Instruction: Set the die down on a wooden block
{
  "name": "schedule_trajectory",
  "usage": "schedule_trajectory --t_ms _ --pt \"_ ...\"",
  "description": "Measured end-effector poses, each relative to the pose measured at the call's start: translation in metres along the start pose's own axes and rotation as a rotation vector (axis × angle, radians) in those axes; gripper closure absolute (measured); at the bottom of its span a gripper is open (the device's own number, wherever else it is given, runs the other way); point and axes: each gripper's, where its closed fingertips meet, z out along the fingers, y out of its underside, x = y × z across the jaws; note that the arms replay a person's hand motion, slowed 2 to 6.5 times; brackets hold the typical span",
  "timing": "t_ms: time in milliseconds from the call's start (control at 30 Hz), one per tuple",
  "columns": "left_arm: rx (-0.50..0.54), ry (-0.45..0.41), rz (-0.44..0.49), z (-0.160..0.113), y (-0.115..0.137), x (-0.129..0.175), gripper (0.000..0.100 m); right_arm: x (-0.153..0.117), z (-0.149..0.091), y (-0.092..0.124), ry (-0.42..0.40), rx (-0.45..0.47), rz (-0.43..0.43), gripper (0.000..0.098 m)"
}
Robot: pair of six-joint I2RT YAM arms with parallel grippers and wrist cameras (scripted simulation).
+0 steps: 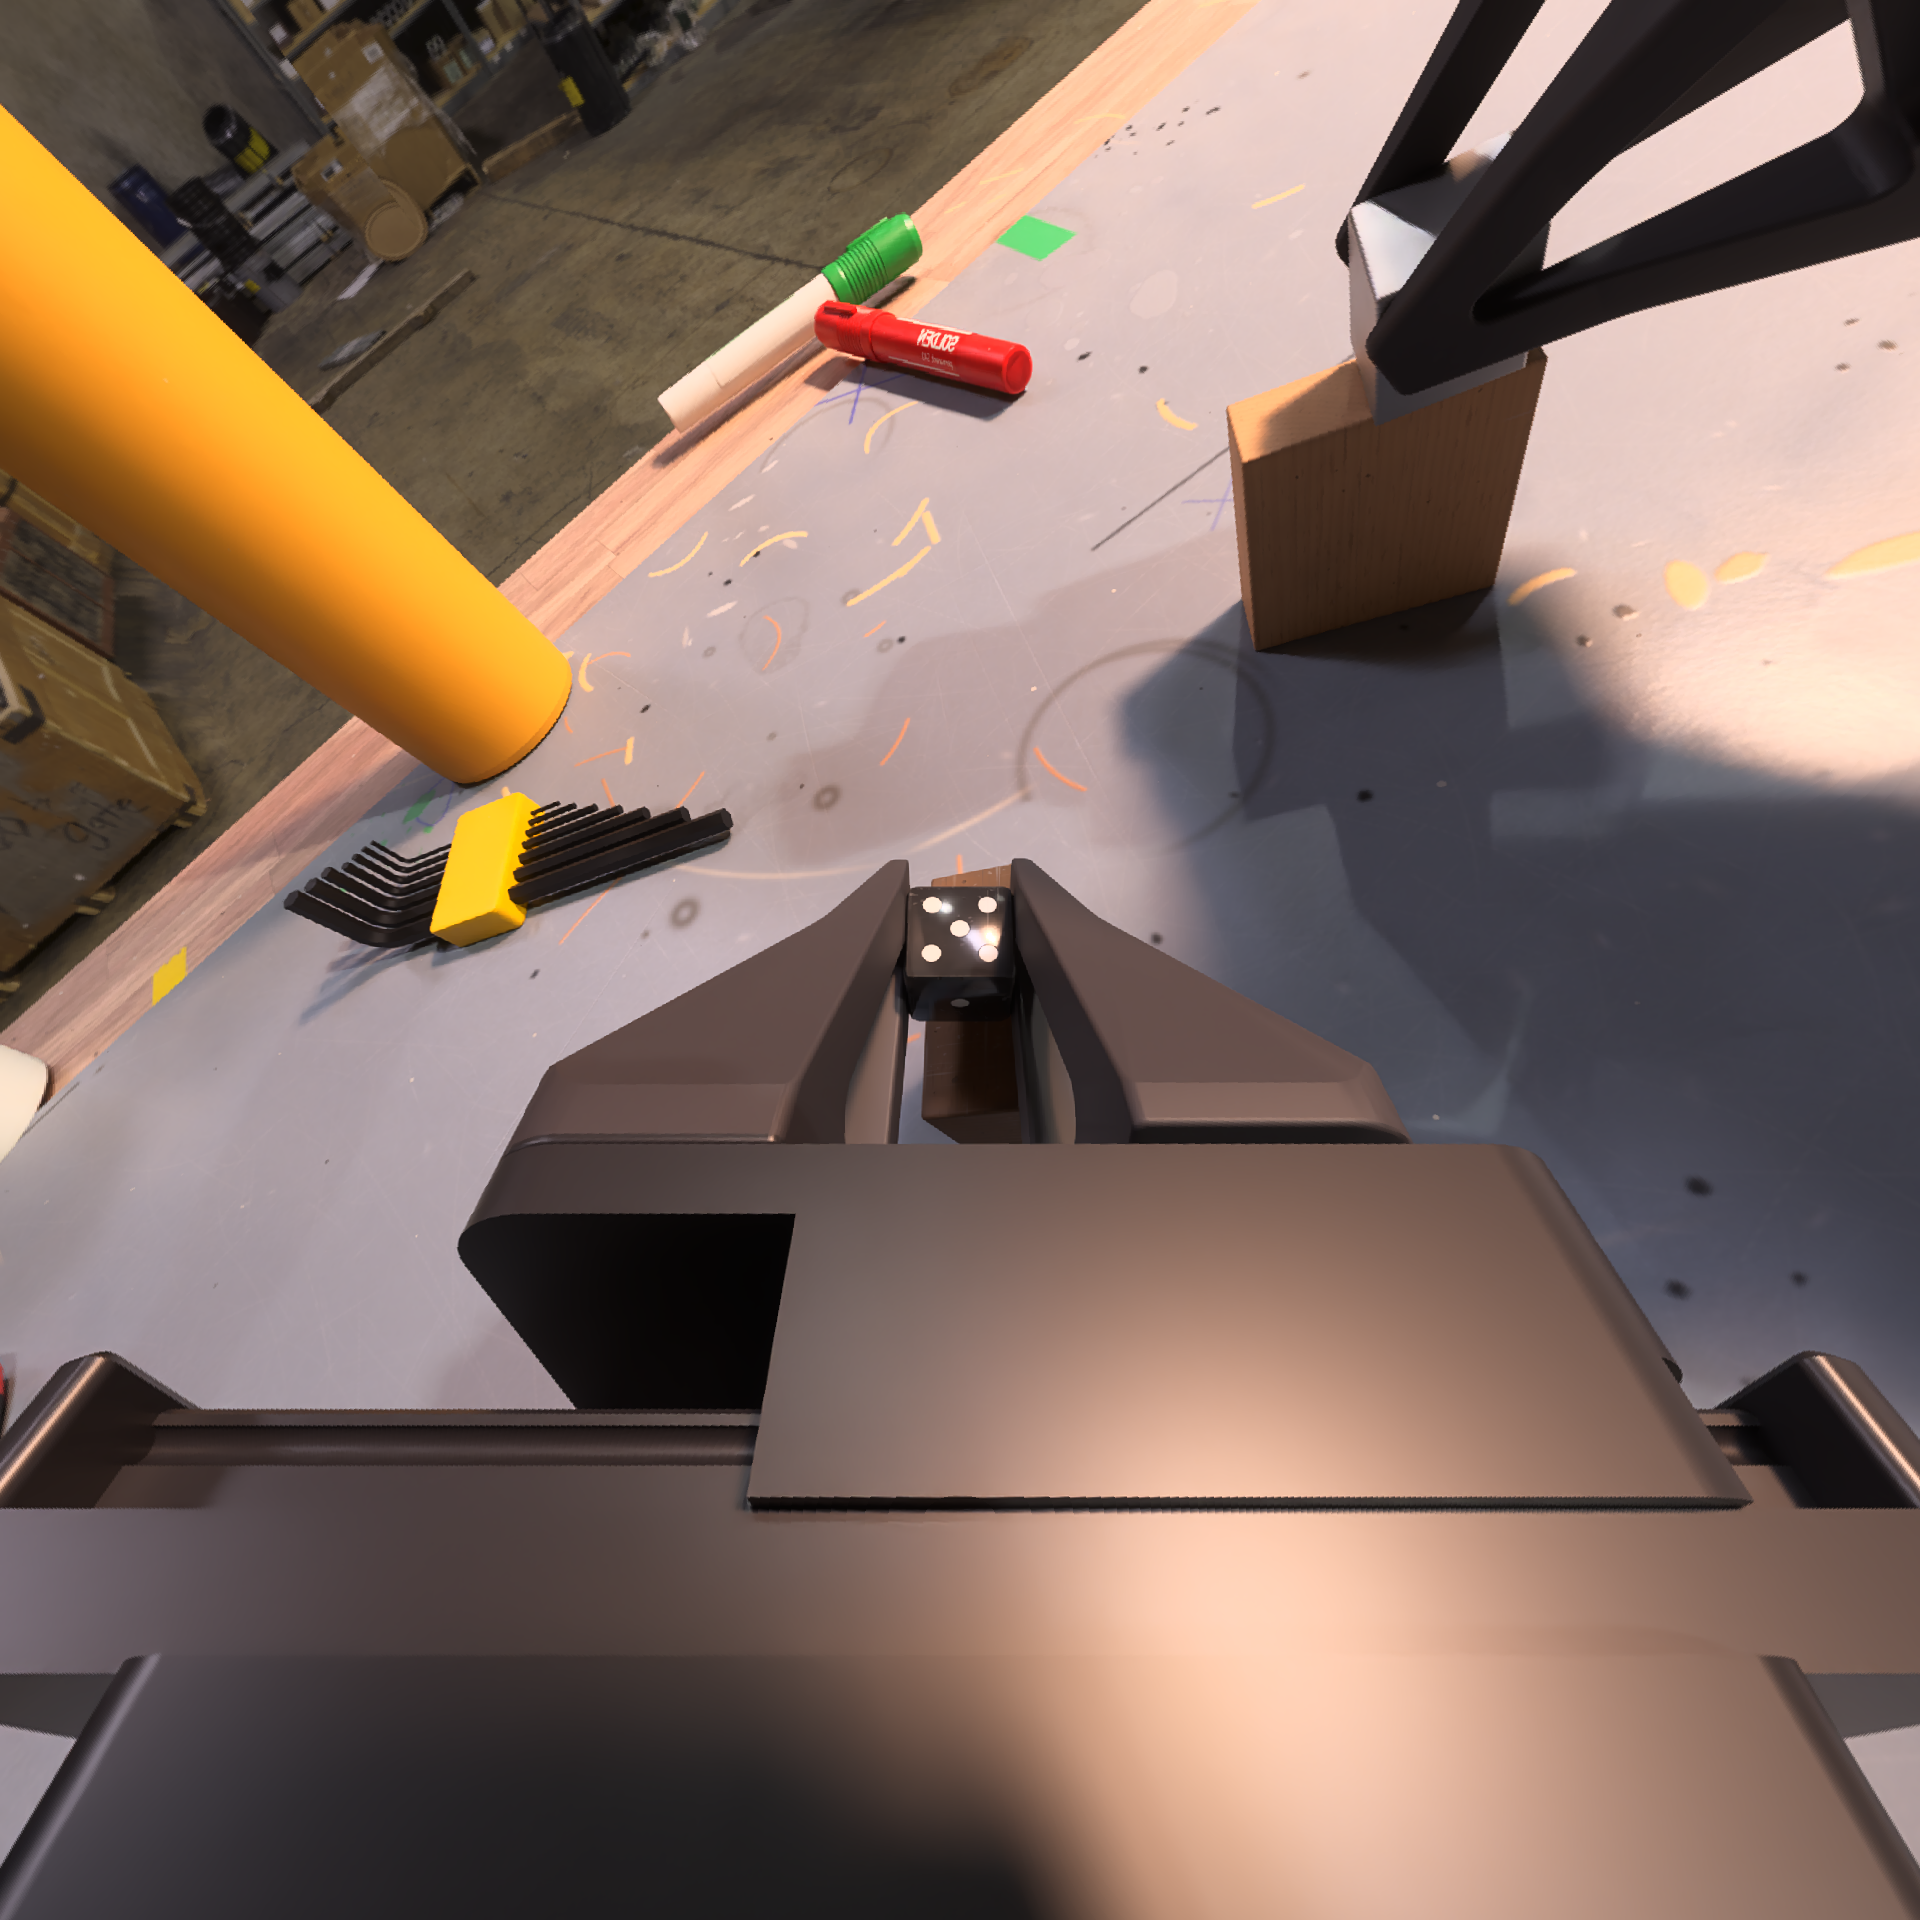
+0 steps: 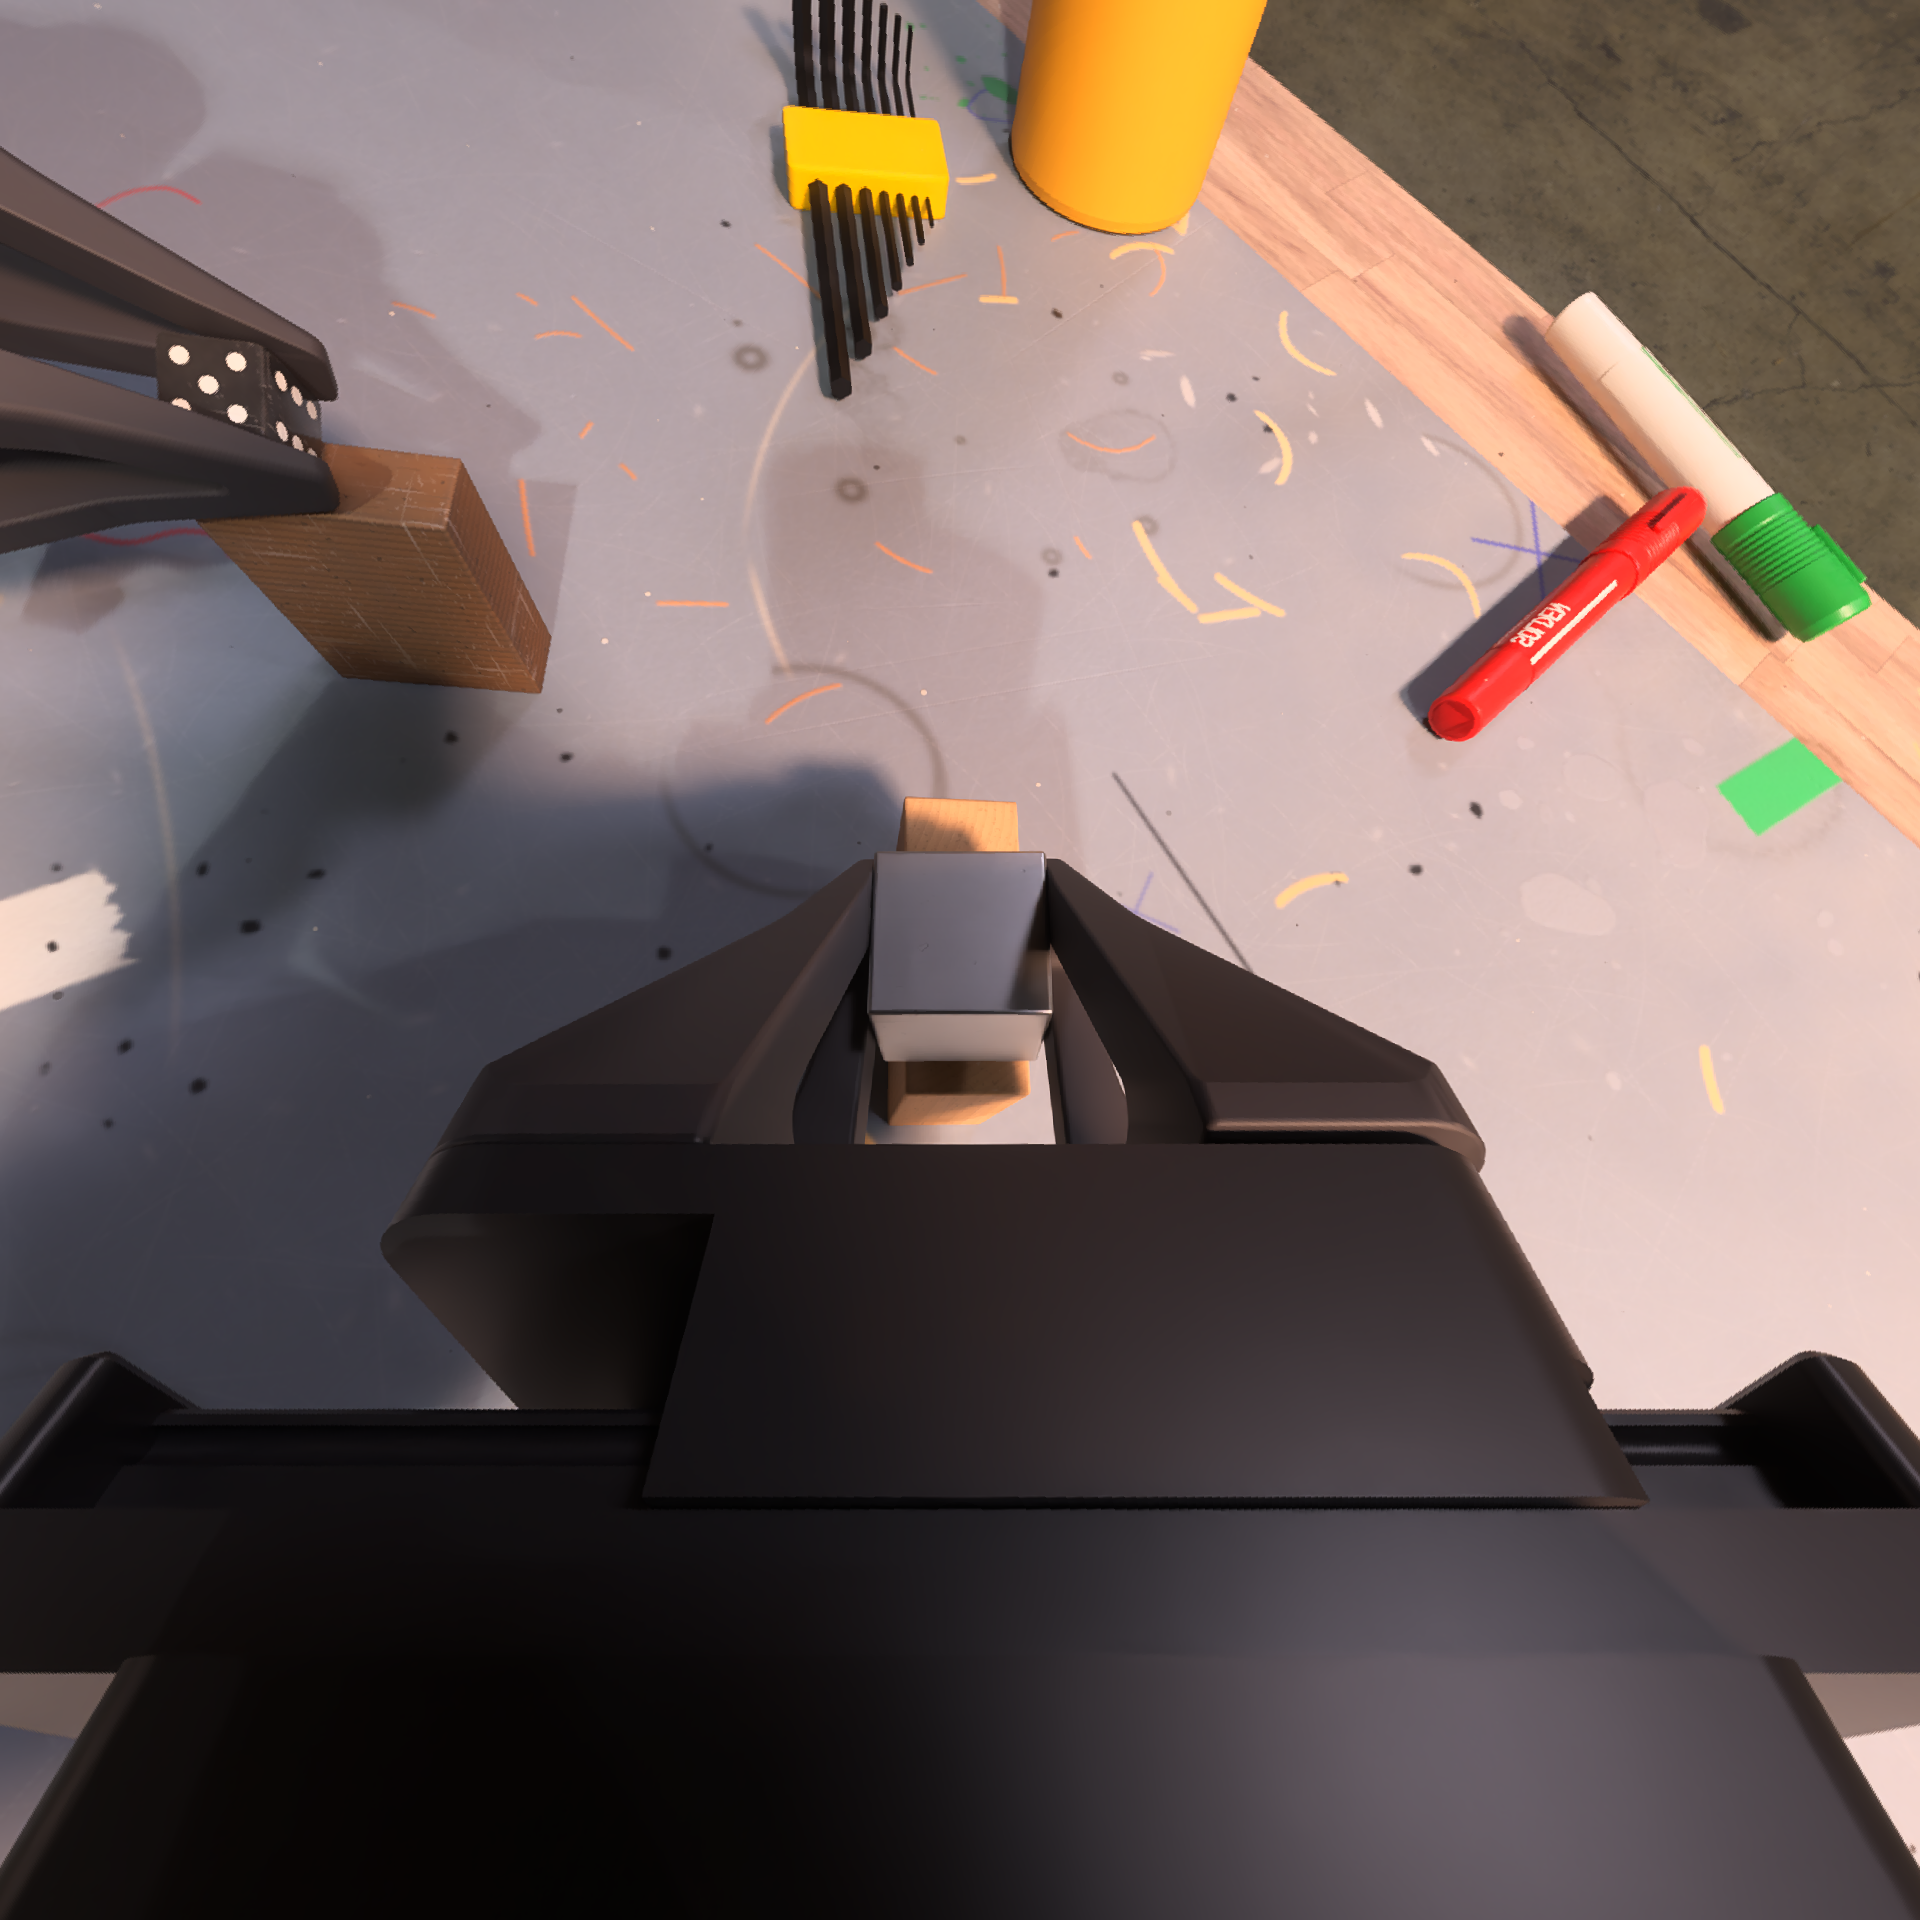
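My left gripper (image 1: 961, 940) is shut on a black die with white pips (image 1: 958, 940), held on or just above the top of a dark wooden block (image 1: 971, 1081). In the right wrist view the die (image 2: 234, 390) sits at the block's (image 2: 405, 582) near top edge. My right gripper (image 2: 961, 935) is shut on a grey metal cube (image 2: 958, 940), on or just above a light wooden block (image 2: 958, 826). In the left wrist view that cube (image 1: 1387, 281) rests at the top of the light block (image 1: 1371, 499).
A tall yellow cylinder (image 1: 239, 457) stands near the table's wooden edge (image 1: 623, 520). A hex key set in a yellow holder (image 1: 488, 868) lies beside it. A red marker (image 1: 925, 348) and a white marker with a green cap (image 1: 800, 317) lie by the edge, near a green patch (image 1: 1034, 237).
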Motion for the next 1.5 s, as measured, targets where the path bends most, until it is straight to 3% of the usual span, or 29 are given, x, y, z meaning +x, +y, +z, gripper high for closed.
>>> schedule_trajectory --t_ms 1500 --pt "0.007 0.031 -0.049 0.0018 0.0027 0.0003 0.084 -0.0012 0.0034 -0.0022 -0.01 0.037 -0.004 0.0723"
